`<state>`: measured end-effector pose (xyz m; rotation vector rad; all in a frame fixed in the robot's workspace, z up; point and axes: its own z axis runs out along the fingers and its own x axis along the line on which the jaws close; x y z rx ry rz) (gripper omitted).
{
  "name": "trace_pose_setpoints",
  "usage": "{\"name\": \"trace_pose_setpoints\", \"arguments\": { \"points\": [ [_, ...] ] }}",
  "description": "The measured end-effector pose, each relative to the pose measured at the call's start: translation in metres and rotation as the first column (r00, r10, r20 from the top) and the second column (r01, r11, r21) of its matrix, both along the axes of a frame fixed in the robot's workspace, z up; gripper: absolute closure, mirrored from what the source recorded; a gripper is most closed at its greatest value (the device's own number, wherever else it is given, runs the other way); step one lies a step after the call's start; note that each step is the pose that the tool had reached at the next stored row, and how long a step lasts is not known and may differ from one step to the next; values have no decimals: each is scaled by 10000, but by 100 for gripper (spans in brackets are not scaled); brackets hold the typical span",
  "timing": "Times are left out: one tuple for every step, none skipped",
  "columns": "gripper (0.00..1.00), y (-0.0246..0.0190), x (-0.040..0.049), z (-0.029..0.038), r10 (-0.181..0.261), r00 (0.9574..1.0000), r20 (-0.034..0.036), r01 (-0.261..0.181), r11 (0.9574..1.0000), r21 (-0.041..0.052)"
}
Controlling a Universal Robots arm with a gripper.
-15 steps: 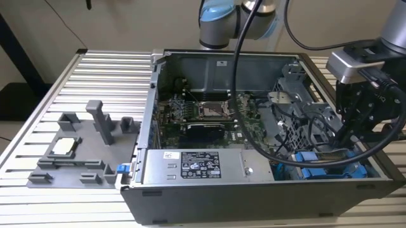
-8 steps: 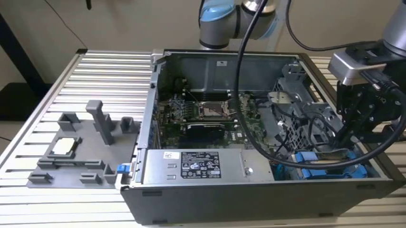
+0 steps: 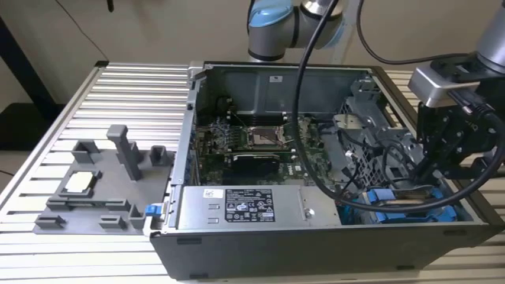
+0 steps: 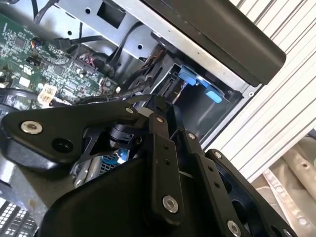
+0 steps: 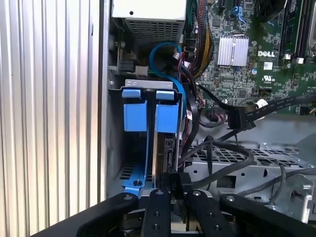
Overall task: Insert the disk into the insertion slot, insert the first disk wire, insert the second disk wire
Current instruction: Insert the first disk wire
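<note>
much of the work is hidden. in the exterior view the gripper (image 3: 426,177) hangs over the drive cage (image 3: 371,160), which sits just beside the power-supply box (image 3: 245,207) on the exterior view's right, and the gripper's own black body covers its tips and the far end of the cage. in the second wrist view its black links stand in front of the tips. in the first wrist view the fingers (image 5: 157,205) are drawn in narrow, pinched on what looks like a small black plug (image 5: 175,178) with a black wire running off it. whether that plug touches the drive i cannot tell, as the joint lies in shadow.

the disk (image 5: 167,116) sits in the insertion slot (image 5: 148,85), its blue carrier front toward the power-supply box. most of its body is dark and its label is out of sight. just beside it, on the side away from the motherboard (image 3: 261,142), stands a second blue carrier front (image 5: 134,111).

a blue cable (image 5: 165,54) loops between the power-supply box and the carrier fronts. loose black wires (image 5: 232,148) cross the perforated cage, one ending in a free black connector (image 5: 236,118). a thick black hose (image 3: 304,89) drapes over the open case (image 3: 316,248). just beside the power-supply box, on the exterior view's left, a grey fixture tray (image 3: 94,195) lies on the slatted table (image 3: 134,89).
</note>
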<state>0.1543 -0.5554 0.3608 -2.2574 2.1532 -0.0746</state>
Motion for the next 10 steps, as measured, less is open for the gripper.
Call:
{"name": "trace_pose_setpoints", "arguments": {
  "points": [
    [81,0,14,-4,-1,10000,-73,1,10000,4],
    [81,0,31,-8,0,9999,-136,0,10000,6],
    [81,0,47,-11,0,9998,-189,0,10000,7],
    [81,0,63,-16,0,9997,-239,0,10000,11],
    [81,1,78,-20,1,9996,-286,-1,10000,13],
    [81,0,94,-25,1,9994,-333,0,10000,18],
    [81,0,110,-30,0,9993,-384,1,10000,22],
    [81,0,125,-34,1,9991,-435,0,10000,29],
    [81,0,139,-38,1,9988,-487,1,10000,40],
    [81,1,152,-42,2,9985,-544,1,10000,52]
  ]
}}
